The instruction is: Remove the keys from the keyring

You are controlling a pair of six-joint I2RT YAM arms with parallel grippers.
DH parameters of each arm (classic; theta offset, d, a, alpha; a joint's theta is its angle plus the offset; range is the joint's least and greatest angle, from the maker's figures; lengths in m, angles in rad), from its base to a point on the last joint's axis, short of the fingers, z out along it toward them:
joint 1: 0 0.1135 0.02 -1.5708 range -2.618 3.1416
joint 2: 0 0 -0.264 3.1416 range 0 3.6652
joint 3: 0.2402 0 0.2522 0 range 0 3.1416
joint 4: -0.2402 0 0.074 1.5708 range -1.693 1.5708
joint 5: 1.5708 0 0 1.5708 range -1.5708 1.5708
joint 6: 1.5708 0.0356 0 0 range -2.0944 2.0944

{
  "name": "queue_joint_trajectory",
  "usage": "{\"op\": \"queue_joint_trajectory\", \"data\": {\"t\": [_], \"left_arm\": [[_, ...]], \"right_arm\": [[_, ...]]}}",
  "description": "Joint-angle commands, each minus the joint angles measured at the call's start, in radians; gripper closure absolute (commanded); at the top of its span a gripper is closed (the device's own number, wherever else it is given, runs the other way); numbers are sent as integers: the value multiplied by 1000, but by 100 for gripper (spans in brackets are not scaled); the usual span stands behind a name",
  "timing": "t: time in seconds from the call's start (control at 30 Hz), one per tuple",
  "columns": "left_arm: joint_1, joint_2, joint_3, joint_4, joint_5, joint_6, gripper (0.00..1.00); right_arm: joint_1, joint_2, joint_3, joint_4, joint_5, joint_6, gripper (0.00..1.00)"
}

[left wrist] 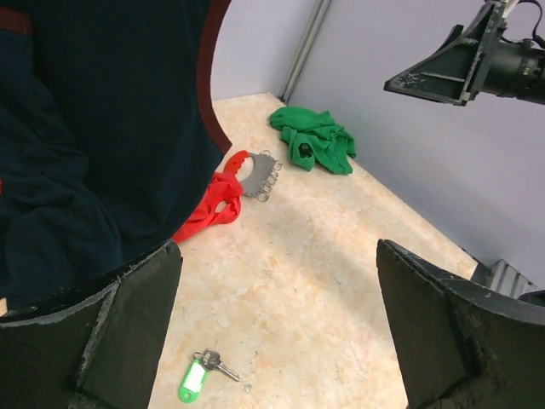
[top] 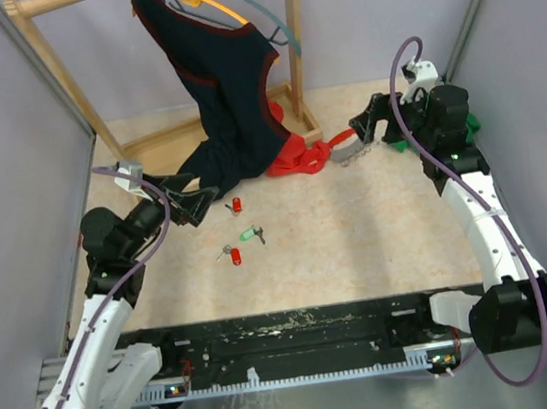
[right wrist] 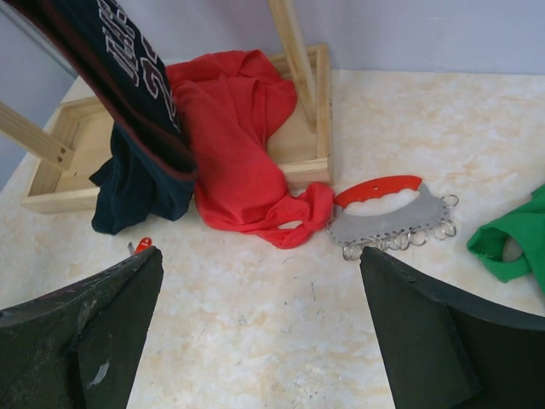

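Grippers both stand wide and empty. The right gripper (right wrist: 260,256) hovers high up, well away from the keyring (right wrist: 387,213), toward the far right corner of the counter (top: 359,244): red handle, grey plate, small rings seemingly bare. Beyond the left gripper (left wrist: 277,247), three keys (top: 249,234) lie loose mid-counter. Removal looks finished, so the next move is to confirm that no key remains.

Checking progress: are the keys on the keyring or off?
Off: the keyring shows bare loops; three keys lie loose on the table.
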Motion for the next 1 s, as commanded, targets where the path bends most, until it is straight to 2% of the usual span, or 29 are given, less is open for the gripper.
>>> {"op": "queue_joint_trajectory", "data": {"t": [0.0, 0.13, 0.2, 0.3, 0.4, 0.5, 0.6, 0.83, 0.97], "left_arm": [[2, -46, -43, 41, 10, -59, 1], [3, -56, -81, 59, 29, -82, 1], [2, -65, -95, 66, 26, -88, 0], [2, -87, -94, 36, 18, -67, 0], [2, -103, -58, -81, 1, 11, 0], [2, -103, -11, -228, -22, 116, 0], [2, -116, -12, -310, -44, 185, 0], [10, -146, -79, -258, -51, 180, 0], [40, -133, -84, -276, -88, 186, 1]], "right_arm": [[-19, -12, 39, 73, -37, -15, 1], [-20, 25, 6, 111, -131, -111, 1], [-19, 53, -8, 101, -213, -239, 1], [-19, 149, 23, -25, -323, -443, 1], [-18, 290, 126, -171, -343, -533, 2], [-18, 422, 244, -254, -316, -552, 6], [-16, 500, 275, -231, -281, -526, 6], [-11, 626, 314, -187, -196, -443, 10], [-11, 714, 349, -182, -154, -408, 18]]}}
